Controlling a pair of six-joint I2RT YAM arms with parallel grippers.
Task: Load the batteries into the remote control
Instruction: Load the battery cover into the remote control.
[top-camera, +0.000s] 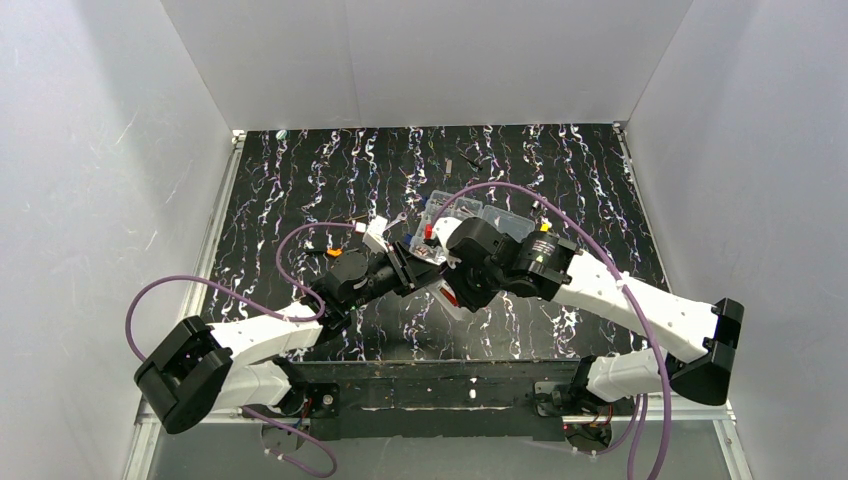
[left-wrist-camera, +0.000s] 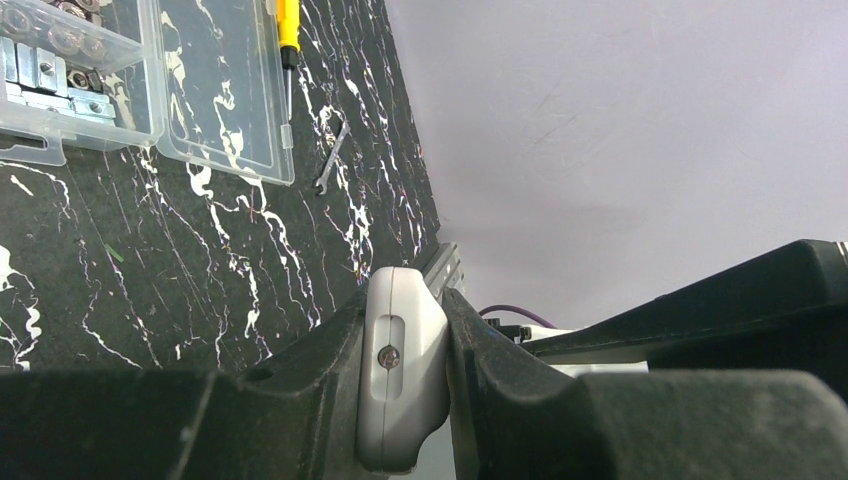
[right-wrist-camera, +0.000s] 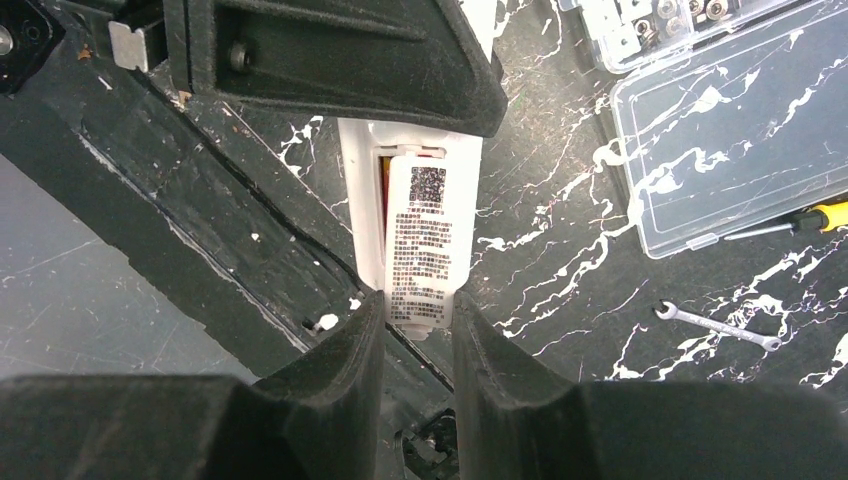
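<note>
The remote control (left-wrist-camera: 403, 370) is a slim white body, seen end-on with a small screw, clamped between my left gripper's (left-wrist-camera: 405, 330) fingers. In the right wrist view the remote (right-wrist-camera: 362, 215) hangs below the left gripper, with a thin red-brown strip of its recess showing. A white labelled battery cover (right-wrist-camera: 425, 235) lies over that recess. My right gripper (right-wrist-camera: 420, 315) is shut on the cover's near end. In the top view both grippers, left (top-camera: 412, 265) and right (top-camera: 452, 275), meet above the mat's middle. No loose battery shows.
A clear plastic compartment box (top-camera: 485, 215) with an open lid (right-wrist-camera: 720, 130) lies just behind the grippers and also shows in the left wrist view (left-wrist-camera: 80, 80). A yellow screwdriver (left-wrist-camera: 288, 40) and a small wrench (right-wrist-camera: 715, 328) lie beside it. A small white piece (top-camera: 378, 232) lies to the left.
</note>
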